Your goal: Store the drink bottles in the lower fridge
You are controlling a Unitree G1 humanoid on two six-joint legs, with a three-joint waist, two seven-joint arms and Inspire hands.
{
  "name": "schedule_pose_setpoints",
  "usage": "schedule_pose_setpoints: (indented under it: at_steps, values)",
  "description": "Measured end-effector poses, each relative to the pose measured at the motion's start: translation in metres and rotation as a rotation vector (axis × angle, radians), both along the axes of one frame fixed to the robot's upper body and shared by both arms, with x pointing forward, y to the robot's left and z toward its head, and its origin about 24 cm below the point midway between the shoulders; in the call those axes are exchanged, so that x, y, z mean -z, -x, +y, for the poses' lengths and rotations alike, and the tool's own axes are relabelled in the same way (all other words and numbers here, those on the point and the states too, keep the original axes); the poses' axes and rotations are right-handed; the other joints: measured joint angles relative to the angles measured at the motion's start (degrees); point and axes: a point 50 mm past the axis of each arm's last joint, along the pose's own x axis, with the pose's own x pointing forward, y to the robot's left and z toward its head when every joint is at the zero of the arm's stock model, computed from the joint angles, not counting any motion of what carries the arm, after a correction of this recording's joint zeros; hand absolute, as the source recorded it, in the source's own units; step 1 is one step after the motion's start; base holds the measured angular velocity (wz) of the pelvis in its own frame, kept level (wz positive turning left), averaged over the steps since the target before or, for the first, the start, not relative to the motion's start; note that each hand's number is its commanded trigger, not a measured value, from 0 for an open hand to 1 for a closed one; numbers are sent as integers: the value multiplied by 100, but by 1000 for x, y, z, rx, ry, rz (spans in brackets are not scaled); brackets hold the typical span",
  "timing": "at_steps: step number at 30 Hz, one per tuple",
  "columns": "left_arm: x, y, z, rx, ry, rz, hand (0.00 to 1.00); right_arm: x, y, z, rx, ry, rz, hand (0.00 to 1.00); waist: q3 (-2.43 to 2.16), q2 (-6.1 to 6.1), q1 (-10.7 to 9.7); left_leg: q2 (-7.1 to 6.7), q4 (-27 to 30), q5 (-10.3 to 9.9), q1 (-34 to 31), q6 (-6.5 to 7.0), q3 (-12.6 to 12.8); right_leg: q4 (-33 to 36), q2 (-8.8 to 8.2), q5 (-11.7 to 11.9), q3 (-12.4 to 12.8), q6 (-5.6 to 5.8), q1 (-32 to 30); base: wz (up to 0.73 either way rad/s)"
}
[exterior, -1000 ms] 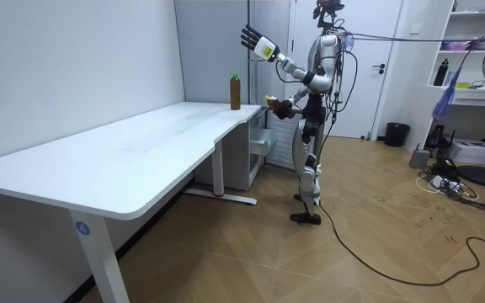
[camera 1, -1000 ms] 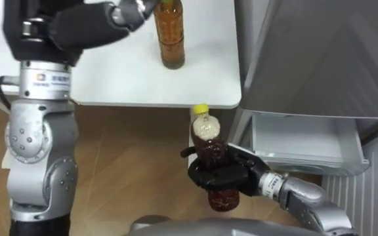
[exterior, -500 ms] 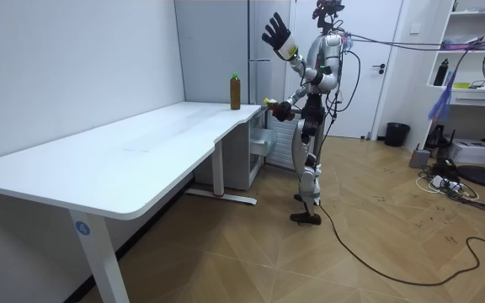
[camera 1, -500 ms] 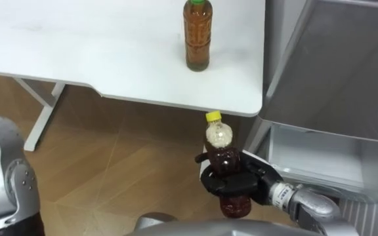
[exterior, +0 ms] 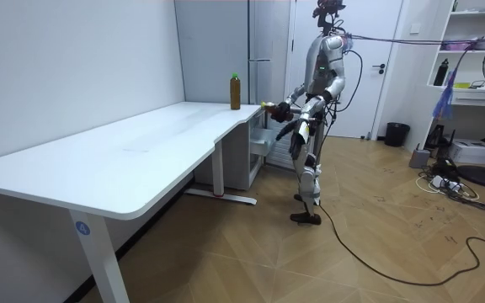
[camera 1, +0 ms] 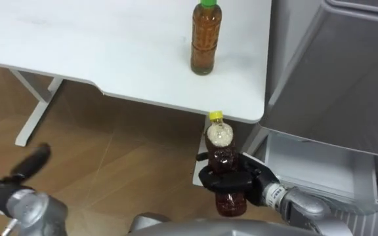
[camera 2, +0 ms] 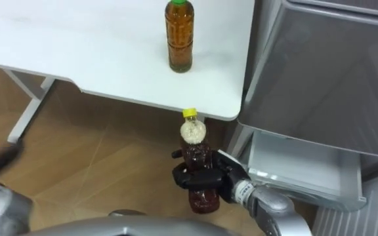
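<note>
Presently, items listed by their place relative to the fridge [camera 1: 333, 65]:

1. Yellow-capped bottle [camera 1: 220, 139] of dark drink. Off the desk, in the air just left of the fridge's open lower compartment [camera 1: 310, 164] and near its front corner. Tipped far over, cap forward toward the desk, long axis close to level.
2. Right hand [camera 1: 231, 180]. Fingers and thumb wrapped round the middle of the yellow-capped bottle; the bottle's base shows behind the hand, neck and cap in front of it.
3. Green-capped bottle [camera 1: 205, 39] of amber drink. Upright on the white desk [camera 1: 77, 46], left of the fridge and close to the desk edge that meets the fridge side. Nothing touches it.
4. Left hand [camera 1: 30, 162]. Low and well to the left of the fridge, apart from both bottles. Whether its fingers are spread or curled cannot be told.
5. Robot. In the room view it stands upright facing the fridge, at the desk's corner.

Judgement: the step in hand is delivery of the first drink. The compartment lies to the right of the held bottle, so the move turns on a short carry rightward over the compartment's front wall. The right hand is much the nearer. The tipped bottle must clear that wall and fit under the fridge body above; a change of tilt may be needed. The second drink is not yet taken.
</note>
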Motion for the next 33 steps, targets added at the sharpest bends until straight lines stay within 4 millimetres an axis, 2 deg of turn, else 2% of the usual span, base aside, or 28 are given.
schedule_pose_setpoints:
  at_steps: [1, 2, 5, 8, 12, 15, 20, 21, 23, 24, 26, 29, 31, 33]
  values:
    - [11, 9, -8, 47, 40, 65, 0, 1, 1, 2, -5, 2, 11, 100, -2, -10, -32, 0, 19, -1, -30, 0, -11, 2, -1, 0, -16, 0, -16, 5]
    - [17, 14, -11, 70, 60, 95, 0, 1, 1, 2, -11, 3, 14, 100, -2, -10, -52, 3, 19, -1, -49, 0, -10, 4, 0, 0, -20, 0, -30, 0]
    - [42, 46, -18, 105, 196, 257, 0, 1, 1, -2, -11, -6, 27, 100, 0, 3, -104, 13, 30, 0, -91, -1, 18, 13, 12, 4, 24, -6, -101, -5]
    - [49, 69, -20, 97, 291, 315, 0, 0, -1, -9, -20, 19, 23, 100, 10, 8, -122, 20, 0, 0, -154, 0, 122, 29, 12, 7, 94, -7, -197, -9]
    - [56, 85, -22, 155, 384, 370, 0, 0, -4, -13, -13, 29, 29, 100, 24, 34, -222, 23, 8, -4, -175, 4, 117, 27, 11, 8, 83, -7, -202, 2]
    - [61, 84, -27, 282, 438, 422, 0, -2, -11, -12, -17, 31, 13, 100, 28, 46, -441, 22, 29, -9, -284, 2, 91, 57, 5, 8, 57, -7, -292, 6]
    - [64, 63, -37, 540, 477, 468, 0, -2, -15, -14, 27, 60, 13, 100, 38, 68, -780, 19, 61, -7, -364, 3, 123, 105, 6, 7, 117, -7, -394, -2]
    - [63, 60, -37, 554, 481, 464, 0, -2, -14, -15, 33, 63, 14, 100, 32, 60, -820, 20, 62, -7, -363, 3, 133, 106, 6, 8, 126, -7, -394, -8]
    - [63, 55, -37, 616, 494, 462, 0, -1, -15, -16, 64, 78, 21, 100, 52, 90, -1003, 18, 61, -7, -367, 4, 147, 108, 4, 9, 136, -7, -400, -2]
    - [63, 54, -37, 628, 494, 464, 0, 0, -15, -16, 82, 82, 25, 100, 53, 94, -1028, 17, 60, -7, -367, 4, 150, 110, 2, 9, 137, -7, -403, -5]
    - [63, 52, -38, 659, 496, 468, 0, 2, -14, -22, 188, 80, 53, 100, 50, 136, -1174, 17, 60, -7, -366, 5, 165, 119, -1, 9, 141, -7, -415, -2]
    - [63, 51, -39, 677, 508, 466, 0, 1, -18, -33, 331, 73, 67, 100, 45, 174, -1217, 17, 56, -7, -361, 5, 175, 126, 2, 9, 168, -7, -430, -3]
    - [63, 51, -40, 703, 512, 472, 0, -2, -23, -44, 488, 38, 80, 100, 29, 203, -1233, 22, 59, -4, -376, 6, 190, 164, 6, 8, 187, -7, -488, -6]
    - [63, 52, -39, 709, 515, 473, 0, 0, -22, -48, 554, 23, 109, 100, 28, 208, -1269, 30, 61, -4, -363, 6, 205, 205, 8, 8, 188, -6, -506, -4]
